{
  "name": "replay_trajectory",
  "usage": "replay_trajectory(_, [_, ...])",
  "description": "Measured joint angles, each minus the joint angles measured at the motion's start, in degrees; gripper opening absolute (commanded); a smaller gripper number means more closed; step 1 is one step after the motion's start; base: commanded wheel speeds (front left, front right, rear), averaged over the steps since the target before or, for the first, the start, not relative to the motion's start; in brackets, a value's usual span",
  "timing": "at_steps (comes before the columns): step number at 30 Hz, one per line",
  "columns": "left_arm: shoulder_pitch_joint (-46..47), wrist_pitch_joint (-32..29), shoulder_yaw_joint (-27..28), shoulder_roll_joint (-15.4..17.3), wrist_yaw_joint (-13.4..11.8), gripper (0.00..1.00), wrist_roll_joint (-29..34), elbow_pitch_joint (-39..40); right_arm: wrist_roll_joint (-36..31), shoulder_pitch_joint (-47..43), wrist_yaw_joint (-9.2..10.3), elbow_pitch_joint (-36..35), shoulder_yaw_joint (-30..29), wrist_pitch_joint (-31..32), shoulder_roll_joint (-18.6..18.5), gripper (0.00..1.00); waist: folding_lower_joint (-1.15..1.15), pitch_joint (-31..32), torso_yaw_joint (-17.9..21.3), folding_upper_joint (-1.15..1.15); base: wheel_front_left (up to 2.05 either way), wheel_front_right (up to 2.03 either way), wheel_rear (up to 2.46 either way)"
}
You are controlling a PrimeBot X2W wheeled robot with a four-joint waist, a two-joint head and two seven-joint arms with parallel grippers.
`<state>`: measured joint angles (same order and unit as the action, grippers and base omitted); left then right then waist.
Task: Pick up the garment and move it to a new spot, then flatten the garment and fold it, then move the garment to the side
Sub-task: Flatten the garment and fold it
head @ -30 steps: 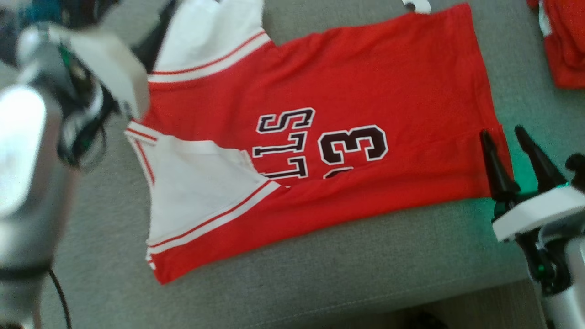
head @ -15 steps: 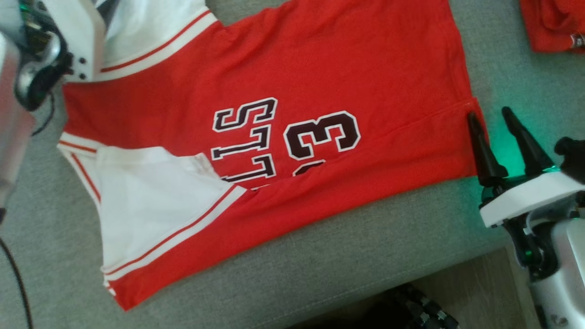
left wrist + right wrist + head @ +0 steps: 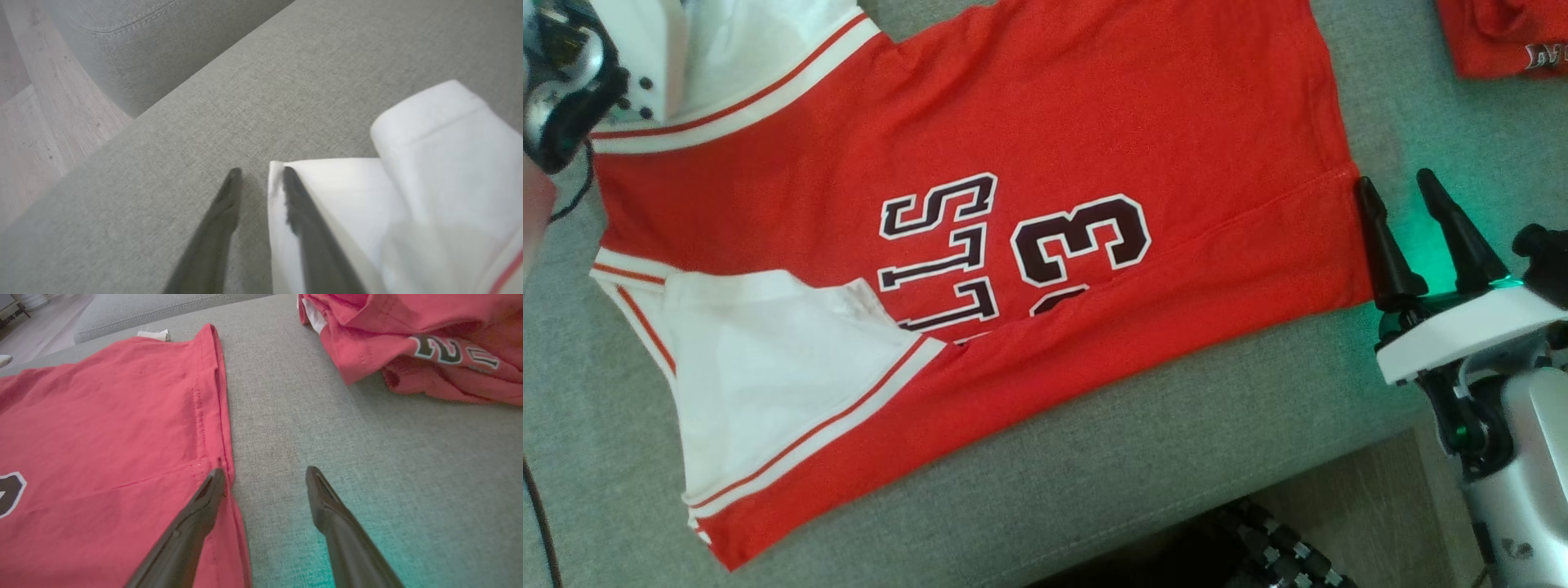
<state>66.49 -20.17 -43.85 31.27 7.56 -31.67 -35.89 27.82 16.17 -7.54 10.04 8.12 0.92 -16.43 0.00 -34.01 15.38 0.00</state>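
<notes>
Right tool (image 3: 1395, 181), fingers apart, straddled the hem of the red jersey (image 3: 1094, 122), which lay spread on the grey sofa cushion (image 3: 1217, 457). Left tool (image 3: 259, 172), also apart, had one finger over the jersey's white sleeve (image 3: 347, 196).

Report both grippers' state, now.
Left gripper: closing, fingers astride the white sleeve edge, holding nothing.
Right gripper: open, fingers astride the red jersey hem, holding nothing.

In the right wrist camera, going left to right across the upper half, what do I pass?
spread red jersey → bare grey sofa cushion → bunched red garment
</notes>
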Motion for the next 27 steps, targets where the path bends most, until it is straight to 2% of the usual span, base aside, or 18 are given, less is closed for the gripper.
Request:
replay_trajectory(1, [0.02,0.00,-0.54,0.01,0.00,0.00,-0.40,0.04,0.00,0.05,0.00,0.07,0.20,-0.02,0.01,1.00,0.00,-0.04,0.05,0.00,0.00,0.00,0.00])
replay_trajectory(4, [1.14,-0.24,-4.87,1.35,-0.07,0.00,-0.09,1.24,0.43,0.07,0.00,0.64,0.71,-0.51,-0.10,1.00,0.00,0.00,0.07,0.00,0.00,0.00,0.00])
replay_trajectory(8, [2.04,2.00,-7.17,2.79,0.00,0.00,-0.11,1.23,2.44,1.68,0.00,0.69,3.03,0.20,-0.84,1.00,0.00,0.59,-0.18,0.00,0.00,0.00,0.00])
replay_trajectory(11, [1.98,5.39,-7.42,2.66,0.00,0.00,-0.36,1.31,3.78,6.46,0.00,0.57,3.88,1.92,-1.41,1.00,0.00,1.40,-1.00,0.00,0.00,0.00,0.00])
replay_trajectory(14, [2.01,7.84,-7.82,2.29,0.00,0.00,-0.36,2.02,5.50,12.77,0.00,1.85,4.82,6.75,-2.13,1.00,0.00,2.18,-2.40,0.00,0.00,0.00,0.00])
replay_trajectory(20, [2.52,11.87,-7.77,0.53,0.00,0.00,-1.29,5.19,6.82,23.18,0.00,10.63,4.76,16.19,-2.52,1.00,0.00,3.06,-6.38,0.00,0.00,0.00,0.00])
replay_trajectory(27, [2.97,14.24,-7.43,0.68,-0.46,0.00,-1.27,9.42,-0.46,32.51,0.00,22.96,3.83,18.29,-1.88,1.00,0.00,3.20,-10.14,0.00,0.00,0.00,0.00])
